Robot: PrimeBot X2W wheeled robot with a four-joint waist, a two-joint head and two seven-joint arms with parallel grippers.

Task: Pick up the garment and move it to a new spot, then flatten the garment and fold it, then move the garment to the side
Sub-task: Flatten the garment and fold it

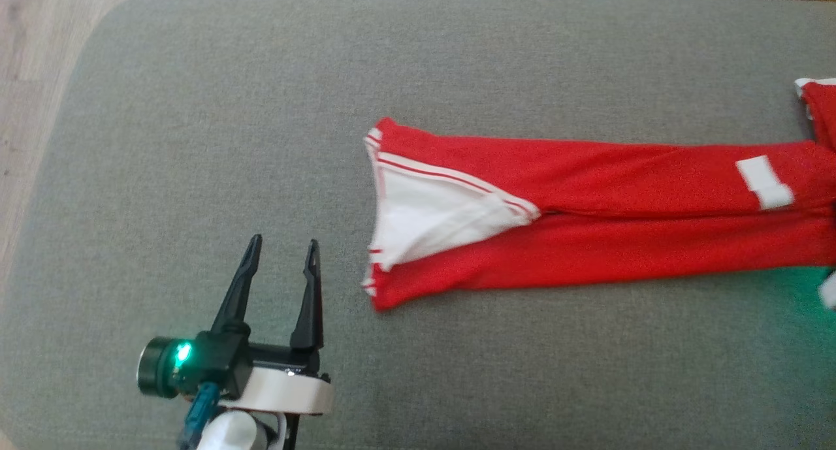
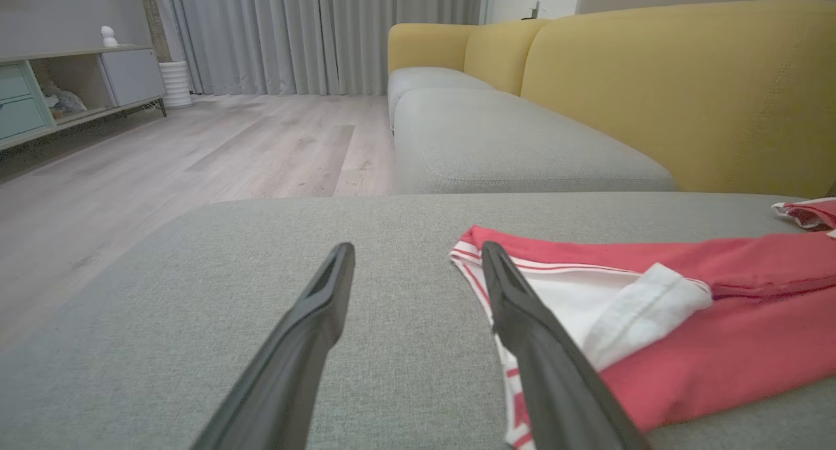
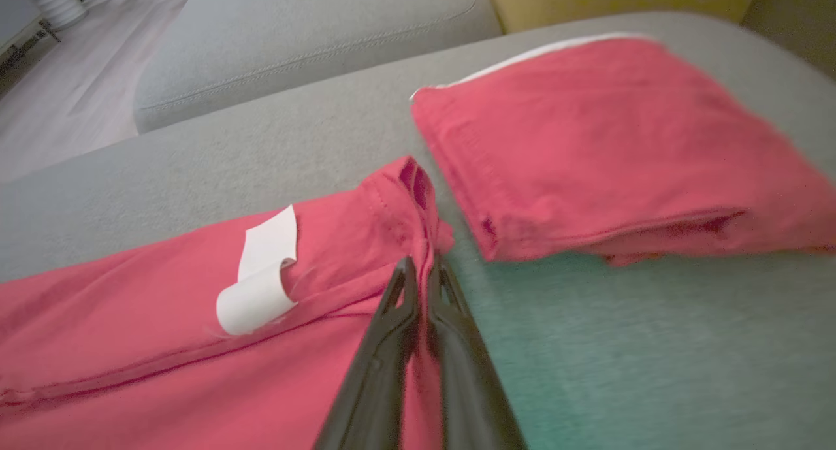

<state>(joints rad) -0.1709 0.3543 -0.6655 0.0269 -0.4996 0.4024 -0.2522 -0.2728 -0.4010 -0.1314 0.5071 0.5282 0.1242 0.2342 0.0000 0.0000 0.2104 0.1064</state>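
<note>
Left wrist view shows grey cushion (image 2: 163, 345), wood floor (image 2: 196, 156), curtains (image 2: 313, 35); left tool (image 2: 417, 249) gapes empty, right tool (image 3: 422, 262) pinches the garment (image 3: 130, 293).

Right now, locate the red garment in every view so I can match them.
Head view: red garment runs from centre to right edge.
Left wrist view: garment lower right, beside left pincer.
Right wrist view: garment lower left, right pincer shut on it.
Shared landmark: grey cushion beneath it.

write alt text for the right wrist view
The right hand is shut on the edge of a long red fabric garment with a curled white label, on a grey cushion. A folded red cloth pile lies beside it.
</note>
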